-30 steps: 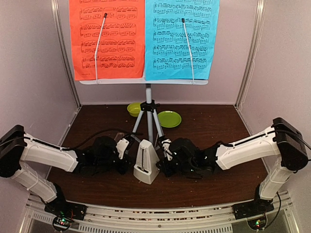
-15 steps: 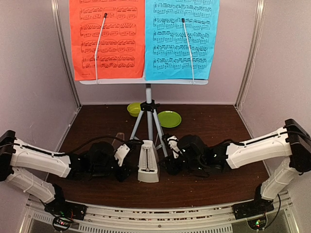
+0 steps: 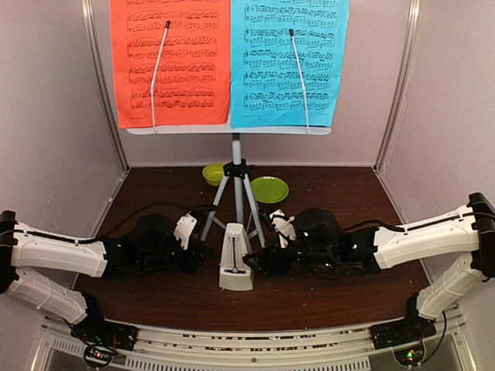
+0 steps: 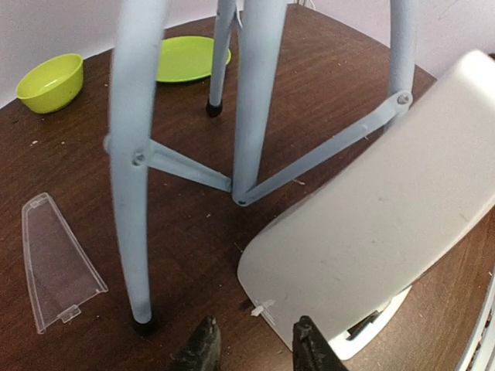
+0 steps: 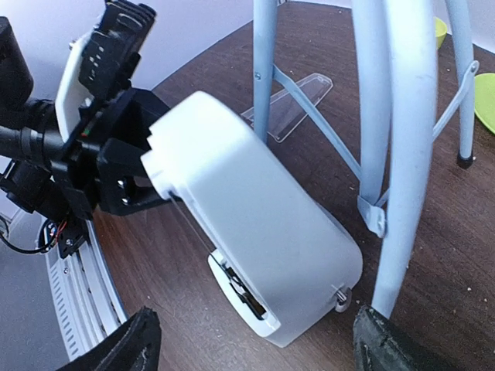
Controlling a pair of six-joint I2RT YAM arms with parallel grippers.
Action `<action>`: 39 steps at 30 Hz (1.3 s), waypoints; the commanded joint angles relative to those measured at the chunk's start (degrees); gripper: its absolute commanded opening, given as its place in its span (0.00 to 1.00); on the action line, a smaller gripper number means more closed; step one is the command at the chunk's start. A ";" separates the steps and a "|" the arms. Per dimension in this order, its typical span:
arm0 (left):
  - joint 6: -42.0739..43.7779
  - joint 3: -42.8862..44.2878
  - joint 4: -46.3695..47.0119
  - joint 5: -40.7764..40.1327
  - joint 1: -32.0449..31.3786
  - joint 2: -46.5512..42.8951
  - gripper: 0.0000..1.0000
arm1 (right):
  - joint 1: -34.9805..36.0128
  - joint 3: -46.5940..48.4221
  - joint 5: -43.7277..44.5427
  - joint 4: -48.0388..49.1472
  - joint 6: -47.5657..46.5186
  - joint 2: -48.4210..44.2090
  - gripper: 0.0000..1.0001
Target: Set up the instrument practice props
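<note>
Two grippers sit low over the table, flanking the near side of the tripod [image 3: 237, 185]. That table [image 3: 340, 297] is dark brown wood grain dusted with pale specks, with a metal rail along its near edge. Pale lilac walls [image 3: 54, 116] close in behind and to both sides of the tripod, with a metal upright [image 3: 104, 93] at each rear corner.

Just in front of the tripod the metronome [image 3: 235, 259] stands upright on the wood, between the two grippers. On the left gripper [image 4: 255, 354] the fingers are a little apart, tips right at the metronome's lower corner. Contact is hard to judge from the wrist view, but it looks like no pinch. On the right gripper [image 5: 259, 344] the fingers are spread wide either side of the metronome, touching nothing.

A clear flat cover [image 4: 58, 263] lies on the wood left of the tripod, near a leg foot. Atop the tripod sits the music-stand desk [image 3: 229, 131], with the red sheet [image 3: 170, 62] on the left and the blue sheet [image 3: 290, 62] on the right, each under a thin wire arm. The lime bowl [image 3: 213, 174] is behind the tripod to the left and the lime plate [image 3: 269, 189] behind it to the right, both on the wood.
</note>
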 commanded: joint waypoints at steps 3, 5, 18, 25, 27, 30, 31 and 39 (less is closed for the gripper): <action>-0.55 1.95 7.32 6.03 0.16 5.39 0.32 | 1.52 5.54 1.61 2.30 1.43 4.09 0.86; -1.68 1.46 8.97 7.24 0.17 6.41 0.31 | 1.52 6.18 2.19 2.29 2.09 4.99 0.84; -2.45 -1.44 12.01 9.62 -0.01 5.04 0.28 | 1.57 8.80 7.93 0.61 3.29 7.27 0.71; -2.51 -1.35 11.90 9.53 -0.01 5.00 0.28 | 1.50 9.94 9.10 0.45 4.36 8.46 0.64; -2.44 -1.42 11.80 9.40 -0.02 4.91 0.28 | 1.50 9.63 9.24 0.63 4.46 8.33 0.59; -2.37 -1.48 11.67 9.14 -0.01 4.72 0.28 | 1.51 8.95 9.13 0.72 4.51 7.70 0.51; -2.35 -1.52 11.62 9.11 -0.01 4.65 0.28 | 1.51 8.69 8.96 0.84 4.40 7.46 0.48; -2.18 -1.45 11.44 8.75 -0.01 4.64 0.28 | 1.52 5.27 7.83 1.86 4.31 5.37 0.35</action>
